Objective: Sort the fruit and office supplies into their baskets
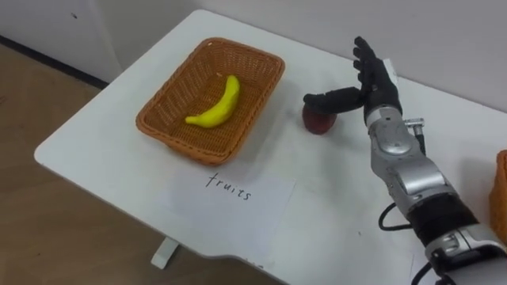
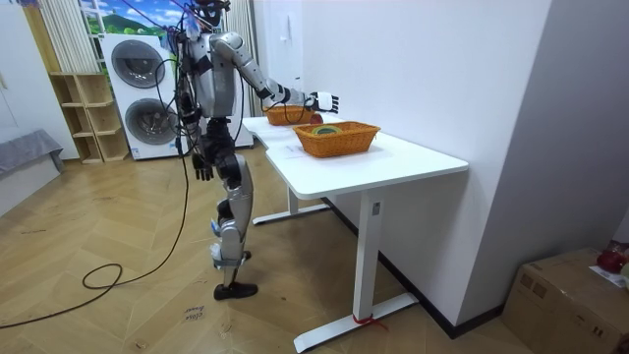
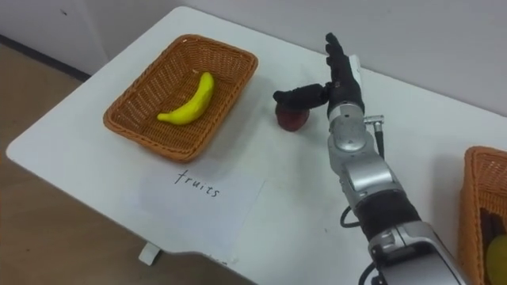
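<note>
On the white counter (image 1: pixel 103 134) a wicker basket (image 1: pixel 162 131) holds a banana (image 1: pixel 218 104); a paper label (image 1: pixel 238 202) lies just before it; a red fruit (image 1: pixel 318 123) sits on the counter just right of that basket; the right hand (image 1: pixel 379 79) is over it, released, fingers straight, thumb across its top; a second basket (image 1: pixel 501 198) stands far right; the left hand (image 2: pixel 203 167) hangs at the robot's side, grip impossible to tell.

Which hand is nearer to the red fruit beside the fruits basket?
Right. The right hand, open, has its thumb over the red fruit; the left hand hangs by the robot's thigh.
</note>
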`<state>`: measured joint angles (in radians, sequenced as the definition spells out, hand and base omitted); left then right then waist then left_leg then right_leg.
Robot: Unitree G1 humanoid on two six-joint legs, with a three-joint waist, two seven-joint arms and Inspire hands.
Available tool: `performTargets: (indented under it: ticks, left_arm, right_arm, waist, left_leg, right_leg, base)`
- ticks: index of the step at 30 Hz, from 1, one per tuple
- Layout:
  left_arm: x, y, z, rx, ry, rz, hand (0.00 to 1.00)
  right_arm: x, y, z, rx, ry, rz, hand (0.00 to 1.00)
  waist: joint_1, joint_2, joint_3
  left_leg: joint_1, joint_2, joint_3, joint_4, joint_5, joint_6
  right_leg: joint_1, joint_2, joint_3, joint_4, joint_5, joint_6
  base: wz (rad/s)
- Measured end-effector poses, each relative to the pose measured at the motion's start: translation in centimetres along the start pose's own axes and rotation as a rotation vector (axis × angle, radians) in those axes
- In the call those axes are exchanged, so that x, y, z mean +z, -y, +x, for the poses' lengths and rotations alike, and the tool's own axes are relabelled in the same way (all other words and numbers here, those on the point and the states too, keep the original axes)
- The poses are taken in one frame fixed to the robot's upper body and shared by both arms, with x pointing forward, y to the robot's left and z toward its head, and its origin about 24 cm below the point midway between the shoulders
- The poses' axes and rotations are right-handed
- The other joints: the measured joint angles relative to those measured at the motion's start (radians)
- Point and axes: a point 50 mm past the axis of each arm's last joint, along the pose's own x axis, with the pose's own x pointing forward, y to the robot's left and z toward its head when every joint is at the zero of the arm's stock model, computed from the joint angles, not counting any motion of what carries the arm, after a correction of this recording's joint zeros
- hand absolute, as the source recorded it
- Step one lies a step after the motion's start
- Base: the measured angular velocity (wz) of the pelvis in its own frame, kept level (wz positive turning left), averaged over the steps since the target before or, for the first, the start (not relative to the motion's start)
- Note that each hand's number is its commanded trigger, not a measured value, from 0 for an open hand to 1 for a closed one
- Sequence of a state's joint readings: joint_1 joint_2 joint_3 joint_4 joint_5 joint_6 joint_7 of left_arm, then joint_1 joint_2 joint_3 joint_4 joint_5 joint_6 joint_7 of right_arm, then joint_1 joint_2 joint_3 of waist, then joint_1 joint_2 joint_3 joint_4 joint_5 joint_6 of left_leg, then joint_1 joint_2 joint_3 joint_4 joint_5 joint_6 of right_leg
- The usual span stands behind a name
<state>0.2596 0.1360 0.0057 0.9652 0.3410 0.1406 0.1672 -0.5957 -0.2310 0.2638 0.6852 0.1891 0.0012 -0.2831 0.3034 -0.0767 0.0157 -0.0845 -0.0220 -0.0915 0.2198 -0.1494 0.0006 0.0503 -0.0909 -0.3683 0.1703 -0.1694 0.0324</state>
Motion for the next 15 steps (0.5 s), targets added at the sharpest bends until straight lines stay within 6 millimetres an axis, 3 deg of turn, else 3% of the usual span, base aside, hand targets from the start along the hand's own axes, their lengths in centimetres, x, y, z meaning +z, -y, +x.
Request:
performTargets:
  ticks: [15]
  left_arm:
    - [0.6, 0.3, 0.2, -0.022, 0.013, -0.015, 0.00]
  right_arm:
    - [-1.2, -0.8, -0.2, 0.066, -0.037, -0.030, 0.00]
  waist:
    - [0.002, 0.000, 0.0072]
  left_leg:
    - [-0.012, -0.001, -0.001, -0.003, 0.000, 0.000]
  right_leg:
    - [-0.002, -0.001, -0.008, 0.000, 0.000, 0.000]
  base:
    - [0.01]
